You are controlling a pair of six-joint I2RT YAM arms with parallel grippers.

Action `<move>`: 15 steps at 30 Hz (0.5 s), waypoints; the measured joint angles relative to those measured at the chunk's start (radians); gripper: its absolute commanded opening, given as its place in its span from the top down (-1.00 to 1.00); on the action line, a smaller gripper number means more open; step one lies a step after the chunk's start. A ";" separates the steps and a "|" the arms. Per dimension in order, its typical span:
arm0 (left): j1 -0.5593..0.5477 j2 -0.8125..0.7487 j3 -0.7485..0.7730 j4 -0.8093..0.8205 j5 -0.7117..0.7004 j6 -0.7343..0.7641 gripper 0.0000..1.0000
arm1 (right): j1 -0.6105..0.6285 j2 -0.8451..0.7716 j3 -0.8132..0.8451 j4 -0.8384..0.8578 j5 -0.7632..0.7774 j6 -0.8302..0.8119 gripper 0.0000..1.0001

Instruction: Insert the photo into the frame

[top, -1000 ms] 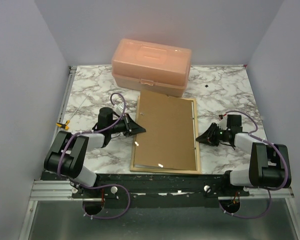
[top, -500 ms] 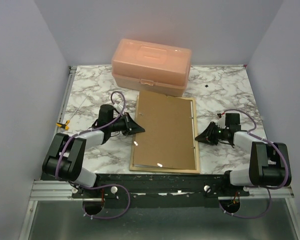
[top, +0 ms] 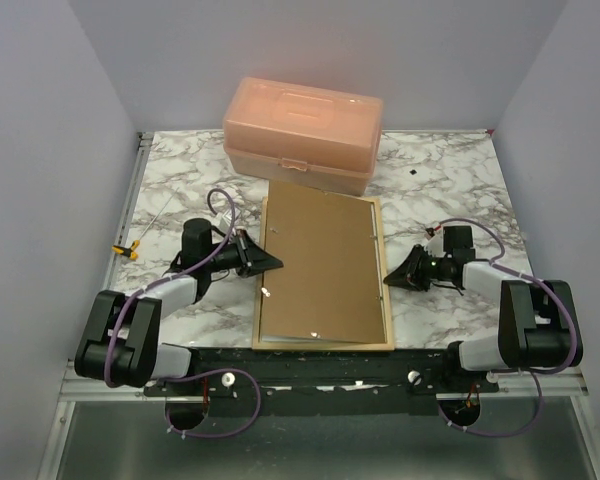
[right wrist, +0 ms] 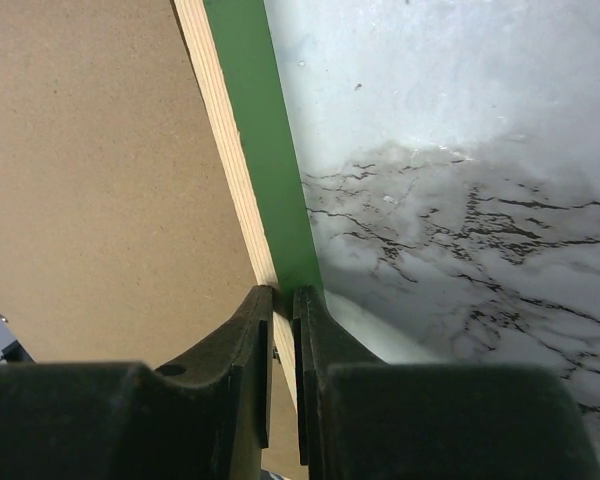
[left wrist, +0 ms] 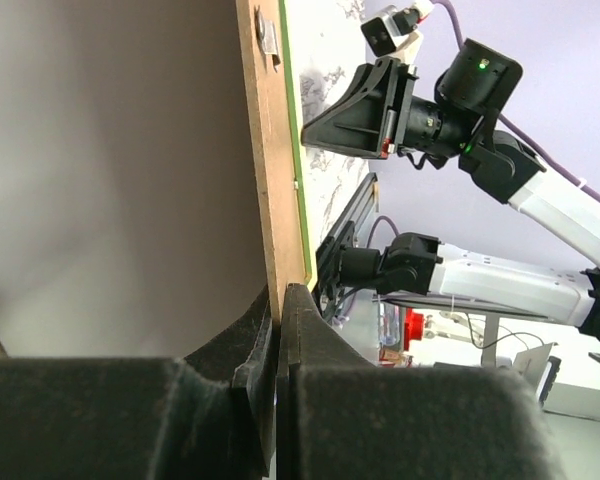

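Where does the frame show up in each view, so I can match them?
Top external: frame in the centre, lying back up.
Left wrist: frame is a near-vertical strip left of centre, from the top edge to mid-height.
Right wrist: frame is a wood-and-green diagonal from top centre to mid-height.
Shared landmark: marble table.

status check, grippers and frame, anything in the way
Both shut: left gripper on the backing board's left edge, right gripper on the frame's right edge. Back up, backing board showing, photo not in view. Far end close to peach box.
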 measured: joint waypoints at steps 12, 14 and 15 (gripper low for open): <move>0.019 -0.215 0.122 -0.435 -0.056 0.205 1.00 | 0.043 0.009 0.007 0.000 0.000 0.006 0.82; 0.019 -0.242 0.137 -0.476 -0.060 0.226 1.00 | 0.046 0.011 0.008 0.000 0.000 0.006 0.82; 0.019 -0.246 0.140 -0.485 -0.061 0.230 1.00 | 0.047 0.011 0.009 0.000 0.000 0.006 0.82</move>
